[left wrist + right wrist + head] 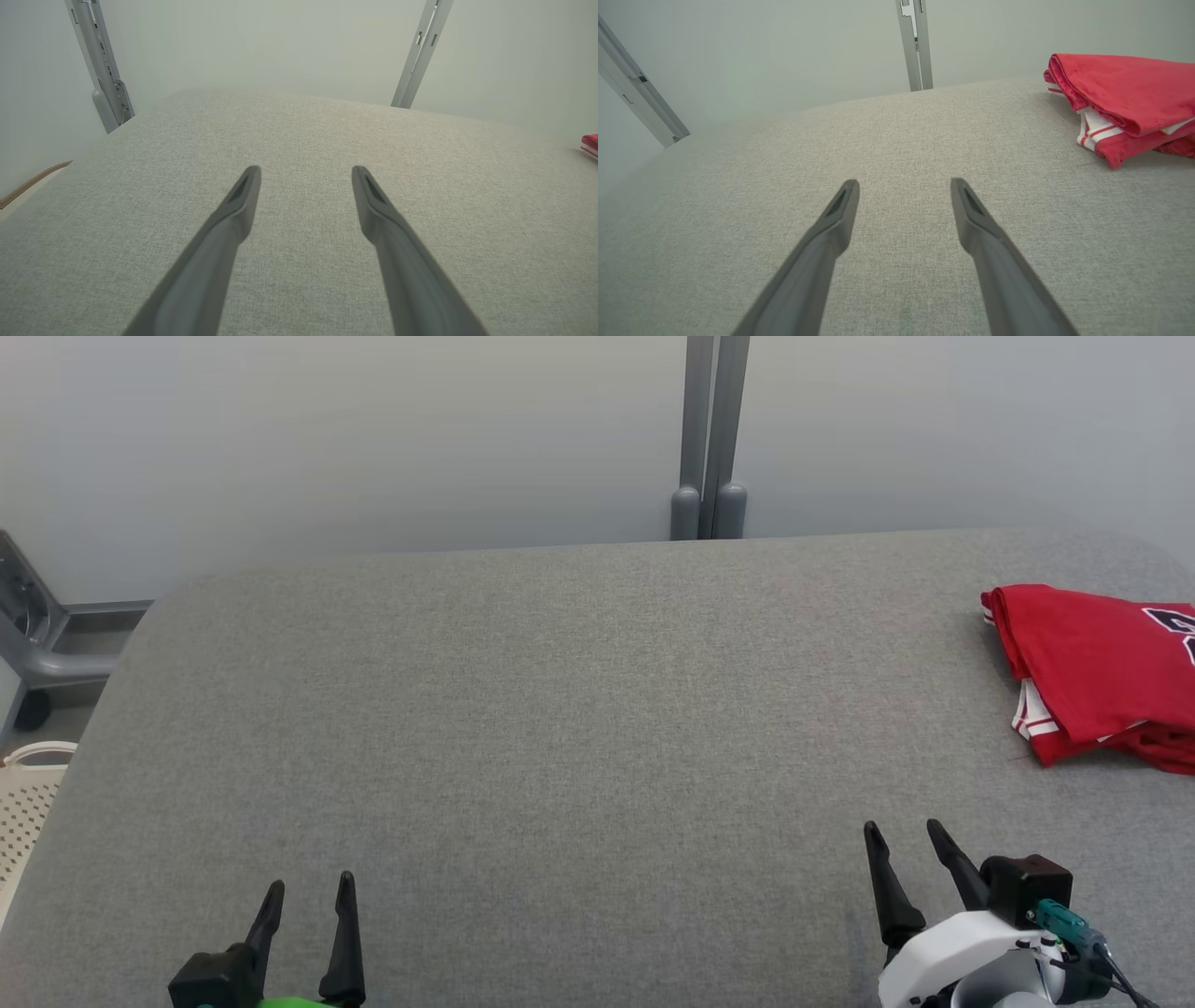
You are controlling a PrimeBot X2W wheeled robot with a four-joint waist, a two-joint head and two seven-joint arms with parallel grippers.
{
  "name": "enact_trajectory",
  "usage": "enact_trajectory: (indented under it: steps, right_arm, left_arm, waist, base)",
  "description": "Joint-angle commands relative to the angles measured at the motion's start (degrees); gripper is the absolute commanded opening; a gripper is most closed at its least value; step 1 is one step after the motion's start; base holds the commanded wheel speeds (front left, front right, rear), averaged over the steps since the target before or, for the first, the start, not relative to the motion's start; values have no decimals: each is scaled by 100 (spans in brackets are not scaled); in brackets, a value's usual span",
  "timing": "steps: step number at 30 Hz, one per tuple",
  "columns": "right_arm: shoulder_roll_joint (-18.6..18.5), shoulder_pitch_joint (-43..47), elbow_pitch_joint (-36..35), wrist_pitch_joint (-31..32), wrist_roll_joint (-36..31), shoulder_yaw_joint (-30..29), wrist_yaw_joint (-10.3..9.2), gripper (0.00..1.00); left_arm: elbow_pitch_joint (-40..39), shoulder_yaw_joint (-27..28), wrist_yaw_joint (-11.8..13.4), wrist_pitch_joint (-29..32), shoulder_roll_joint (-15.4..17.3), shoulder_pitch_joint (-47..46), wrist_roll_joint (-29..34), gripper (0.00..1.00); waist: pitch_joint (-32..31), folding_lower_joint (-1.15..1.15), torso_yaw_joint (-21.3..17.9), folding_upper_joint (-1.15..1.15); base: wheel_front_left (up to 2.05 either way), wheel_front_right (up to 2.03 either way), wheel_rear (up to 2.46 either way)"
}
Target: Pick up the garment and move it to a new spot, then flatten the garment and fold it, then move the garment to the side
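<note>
Grey woven fabric covers the worktop [560, 709]; its corners are rounded and a pale wall stands behind it.

Far left, off the worktop's edge: a pale perforated basket [28, 793], cut off by the frame. A grey metal frame [42, 644] sits above it.

Lower left: the left end effector [312, 882] has its two dark fingers spread, with nothing between them, over bare fabric near the front edge. The left wrist view shows the same wide, empty gap. The tips do not touch the cloth. In that view the garment [590, 142] is only a red sliver at the far right edge, well apart from this end effector, with most of the worktop between them.

Centre back: a grey upright post [709, 439] stands behind the far edge.

Lower right: the right end effector [902, 825] is released and empty, fingers parted. Its white wrist housing carries a teal connector.

Far right: the garment lies folded in a compact red stack on the worktop, running out of the picture. White-and-red striped trim shows at its lower left edge, and a dark print on top is cut by the frame. It lies ahead of the right end effector and to its right, near but not touching, with a strip of bare fabric between them. In the right wrist view it sits at upper right, past the fingertips [966, 205].
</note>
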Motion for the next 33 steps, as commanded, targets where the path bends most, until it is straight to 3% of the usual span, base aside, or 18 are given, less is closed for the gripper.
enact_trajectory:
  steps: [1, 33]
  right_arm:
    - [-11, -77, 12, 27, -62, 0, -5, 100]
    - [-11, -167, -492, 25, -100, 92, -5, 100]
  left_arm:
    - [8, 29, -18, -18, 2, -97, 39, 100]
    - [73, 47, -60, -18, -30, -385, 85, 100]
  waist:
    - [25, 0, -20, 0]
    - [219, 0, -48, 0]
  base:
    - [0, 0, 0]
    - [0, 0, 0]
